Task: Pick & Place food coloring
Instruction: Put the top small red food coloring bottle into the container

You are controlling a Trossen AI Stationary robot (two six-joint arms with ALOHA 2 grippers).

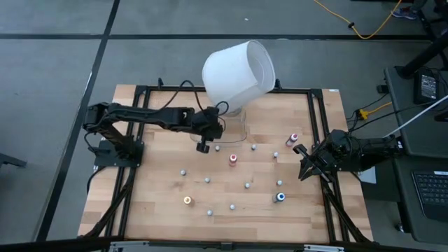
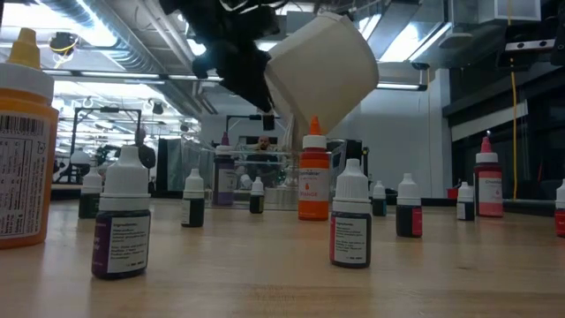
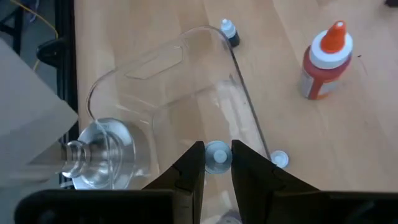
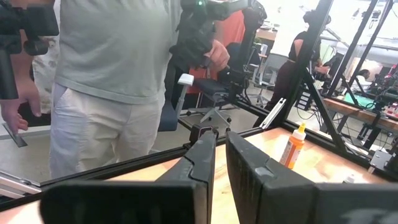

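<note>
Nearest: one purple-labelled bottle [image 2: 123, 216]; roughly fifteen across bench [image 1: 161, 199]. Left tool [image 3: 217, 163] grasping whitish cap [image 3: 217, 155] over tray [image 3: 155, 81], twelve o'clock of the rest; right tool [image 1: 302, 168] clenched, three o'clock.

We see two dark, matte black arms built of jointed segments. The left arm [image 1: 150, 117] has a black cable looping off its upper side near the wrist, and its base sits on a black block at the left edge of the bench. The right arm [image 1: 364, 150] is bulkier near its base at the right edge of the bench. Each arm ends in two flat, black, wedge-shaped fingers [image 3: 189, 171] with angular, faceted faces, seen likewise on the right fingers [image 4: 202, 162].
</note>
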